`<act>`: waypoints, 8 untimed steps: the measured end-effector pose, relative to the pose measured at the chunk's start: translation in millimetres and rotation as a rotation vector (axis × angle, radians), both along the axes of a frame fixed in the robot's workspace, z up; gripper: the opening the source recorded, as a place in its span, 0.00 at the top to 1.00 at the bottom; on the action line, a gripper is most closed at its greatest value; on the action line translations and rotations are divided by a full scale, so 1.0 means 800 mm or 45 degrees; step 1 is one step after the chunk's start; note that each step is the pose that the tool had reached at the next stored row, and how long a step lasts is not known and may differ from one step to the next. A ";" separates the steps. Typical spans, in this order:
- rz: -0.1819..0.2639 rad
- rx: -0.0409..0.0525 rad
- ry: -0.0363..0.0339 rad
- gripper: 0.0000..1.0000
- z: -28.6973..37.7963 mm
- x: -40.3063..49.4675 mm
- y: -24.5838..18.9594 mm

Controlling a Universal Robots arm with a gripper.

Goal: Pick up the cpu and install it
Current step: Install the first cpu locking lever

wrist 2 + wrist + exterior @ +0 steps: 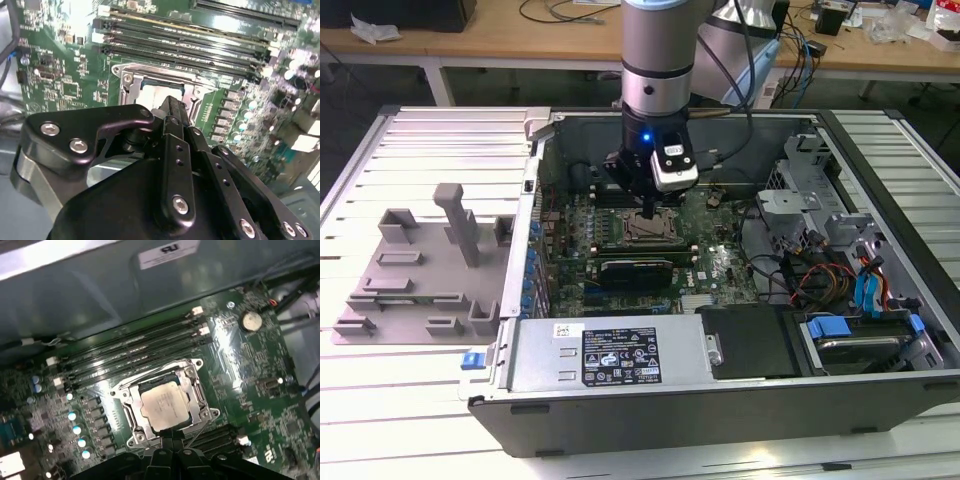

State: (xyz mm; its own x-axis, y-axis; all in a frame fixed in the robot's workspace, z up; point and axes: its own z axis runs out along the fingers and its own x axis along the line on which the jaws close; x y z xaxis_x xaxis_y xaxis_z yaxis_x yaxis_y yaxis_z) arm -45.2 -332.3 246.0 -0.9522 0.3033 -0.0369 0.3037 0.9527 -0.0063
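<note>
Looking like the cpu point(162, 402) already sits in its socket point(165, 407); gripper point(650, 208) hangs just above, it's shut and empty, next needs a straight lift.

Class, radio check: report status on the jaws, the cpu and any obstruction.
Gripper low over the motherboard, jaws shut on nothing. Cpu lying in the socket frame. Nothing seen on top of the cpu.

I see a silvery-white cpu point(161, 404) inside a dull silver socket frame point(196, 390) — both on a green motherboard point(250, 375) striped with black memory slots point(135, 355). My gripper point(172, 107) is glossy black with silver screws. In the exterior view the case point(620, 400) is dark grey, the tray point(420, 270) flat grey, the table point(440, 420) white-slatted — blue clips point(827, 328) stand out.
</note>
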 end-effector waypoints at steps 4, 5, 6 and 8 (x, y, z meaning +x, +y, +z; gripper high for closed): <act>0.125 0.000 -0.0001 0.89 -0.0022 0.000 0.0000; 0.148 0.000 -0.0001 0.89 -0.0027 0.000 0.0000; 0.188 0.000 -0.0001 0.89 -0.0037 0.001 0.0000; 0.247 0.000 0.0000 0.89 -0.0051 0.008 0.0000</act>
